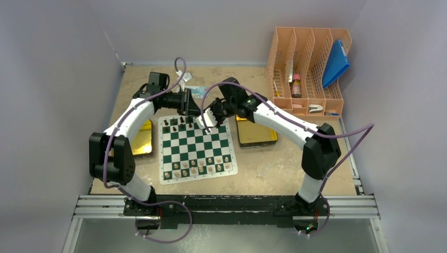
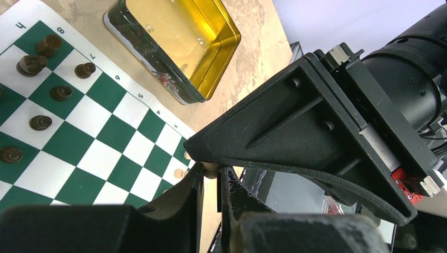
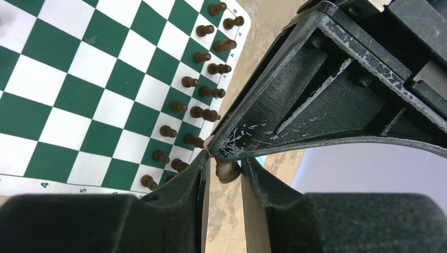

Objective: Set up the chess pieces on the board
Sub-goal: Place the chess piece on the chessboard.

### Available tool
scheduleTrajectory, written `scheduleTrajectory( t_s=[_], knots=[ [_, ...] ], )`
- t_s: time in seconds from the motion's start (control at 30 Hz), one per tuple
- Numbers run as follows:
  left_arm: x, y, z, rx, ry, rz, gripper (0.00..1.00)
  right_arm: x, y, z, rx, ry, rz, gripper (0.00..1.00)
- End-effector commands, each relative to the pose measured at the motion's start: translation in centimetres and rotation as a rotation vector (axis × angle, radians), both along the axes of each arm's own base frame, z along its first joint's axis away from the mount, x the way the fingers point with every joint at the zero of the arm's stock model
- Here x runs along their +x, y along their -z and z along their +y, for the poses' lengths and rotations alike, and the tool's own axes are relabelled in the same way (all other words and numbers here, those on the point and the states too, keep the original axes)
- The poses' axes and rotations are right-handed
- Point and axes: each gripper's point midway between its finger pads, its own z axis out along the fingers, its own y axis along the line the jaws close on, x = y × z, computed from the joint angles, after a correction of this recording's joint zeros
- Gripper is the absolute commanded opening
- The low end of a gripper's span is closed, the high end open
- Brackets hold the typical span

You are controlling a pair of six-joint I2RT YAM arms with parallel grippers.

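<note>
- Overhead, the green-and-white checkered board (image 1: pixel 191 149) lies mid-table, with shiny gold rectangular trays at its 9 o'clock (image 1: pixel 141 145) and 3 o'clock (image 1: pixel 256 134).
- Dark brown chess pieces (image 1: pixel 178 124) stand in two rows along the board's 12 o'clock edge. Cream chess pieces (image 1: pixel 197 167) line the 6 o'clock edge.
- Both arms meet over the 12 o'clock edge, tips close together.
- The right gripper (image 3: pixel 224 166) is closing its fingers around a tan rounded piece (image 3: pixel 228 171).
- The left gripper (image 2: pixel 212 174) has its fingers narrowly apart. A tan speck shows at the tips, and I cannot tell whether it is gripped.
- A peach plastic desk organizer (image 1: pixel 308 58) stands at 2 o'clock.
</note>
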Motion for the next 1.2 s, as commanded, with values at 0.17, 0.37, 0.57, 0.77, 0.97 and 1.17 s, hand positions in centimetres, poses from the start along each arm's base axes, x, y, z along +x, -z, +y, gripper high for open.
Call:
scheduleTrajectory(
  t_s=[0.17,0.37,0.57,0.77,0.97,1.17],
  knots=[
    [0.0,-1.8,-0.5,-0.028,0.035,-0.059,0.0,-0.8,-1.6,-0.6,0.014,0.011,-0.021,0.17],
    [1.9,-2.8,-0.4,0.004,-0.007,-0.1,0.19,-1.1,-2.7,0.6,0.116,0.099,0.133,0.0],
    [4.3,-4.2,0.5,0.075,-0.148,-0.136,0.3,-1.4,-6.3,1.9,0.333,0.217,0.324,0.0],
    [5.6,-6.7,1.3,0.082,-0.304,-0.126,0.3,-0.5,-9.7,0.6,0.585,0.327,0.447,0.0],
    [4.3,-8.0,0.1,-0.014,-0.244,-0.073,0.33,1.5,-10.9,0.1,0.668,0.443,0.57,0.0],
    [4.0,-8.0,0.0,-0.023,-0.243,-0.068,0.33,1.2,-11.4,0.2,0.692,0.443,0.631,0.0]
  ],
)
